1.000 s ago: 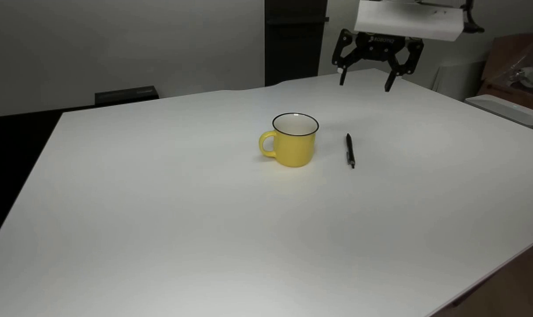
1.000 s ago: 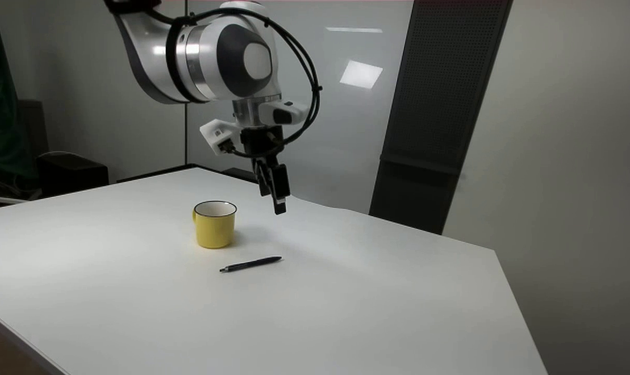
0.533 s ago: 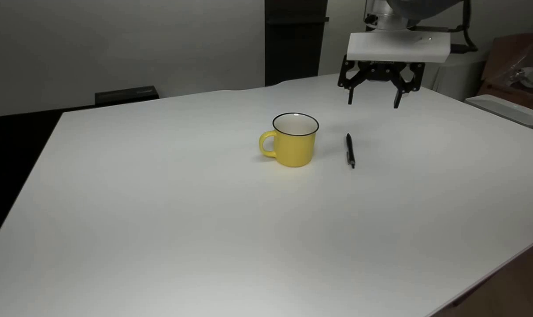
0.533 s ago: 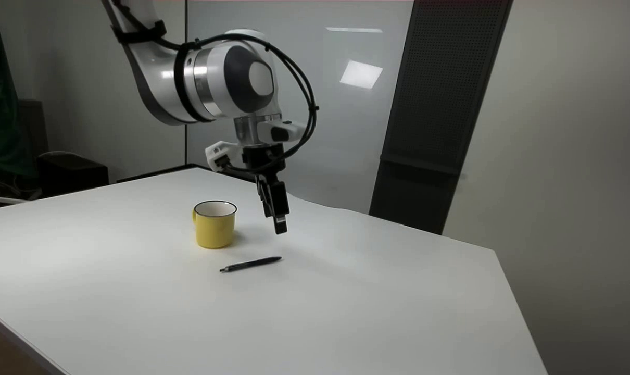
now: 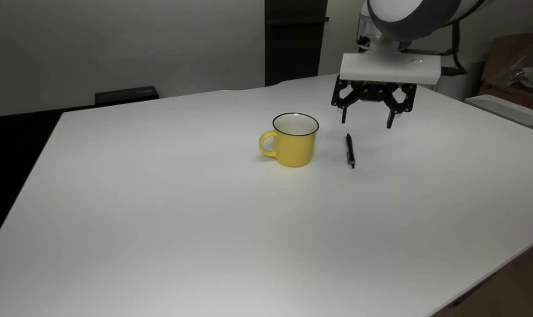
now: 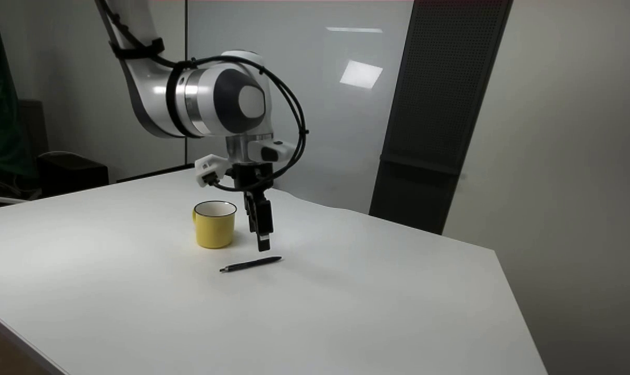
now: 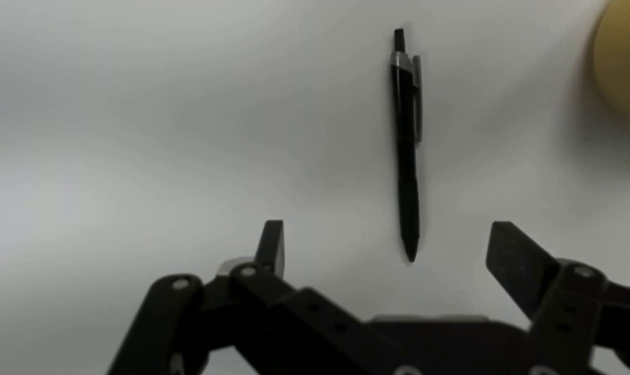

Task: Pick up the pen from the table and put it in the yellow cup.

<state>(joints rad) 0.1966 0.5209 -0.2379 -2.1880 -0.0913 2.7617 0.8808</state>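
Evidently early. In an exterior view, gripper (image 5: pixel 366 125) spread at one o'clock of pen (image 5: pixel 350 151), which lies ungrasped on table (image 5: pixel 174 211); lift and placing remain. Yellow cup (image 5: pixel 294 149) at pen's nine, nothing showing inside, bottom hidden. In an exterior view, fingertips (image 6: pixel 263 245) hang clear above pen. Wrist view: pen's tip between fingers (image 7: pixel 273 247).

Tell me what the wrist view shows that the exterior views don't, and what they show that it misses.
Only the wrist view: the pen close up from above, its tip appearing in the gap between the fingers of the gripper.

Only the exterior views: the arm above the gripper, edges of the table, and the whole yellow cup with its handle and white inside; the wrist view cuts the cup off.

Shared: the pen lying on the table, not gripped, plus at least part of the gripper and the cup.
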